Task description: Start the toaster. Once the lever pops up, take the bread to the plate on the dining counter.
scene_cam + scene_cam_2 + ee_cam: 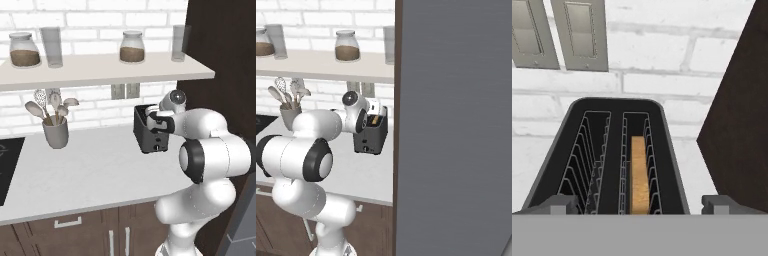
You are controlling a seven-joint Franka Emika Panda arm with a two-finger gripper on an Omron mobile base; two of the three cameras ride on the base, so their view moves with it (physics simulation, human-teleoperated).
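Note:
The dark toaster (150, 135) stands on the white worktop against the brick wall, next to a dark tall cabinet. In the hand view I look straight down into the toaster (567, 145) with its two wire-lined slots. The tan bread (639, 175) stands on edge in the right slot, and the left slot is bare. My gripper (639, 206) hovers just above the toaster, open, with one fingertip on each side and nothing between them. From the right base view the bread (374, 121) shows at the top of the toaster (370, 140), beside my hand. The plate and the dining counter are out of view.
A grey utensil cup (56, 132) with spoons stands at the left of the worktop. A shelf (100, 70) with jars and glasses hangs overhead. Wall outlets (562, 32) sit behind the toaster. The dark cabinet side (742, 115) is close on the right, and a cooktop (7, 165) lies far left.

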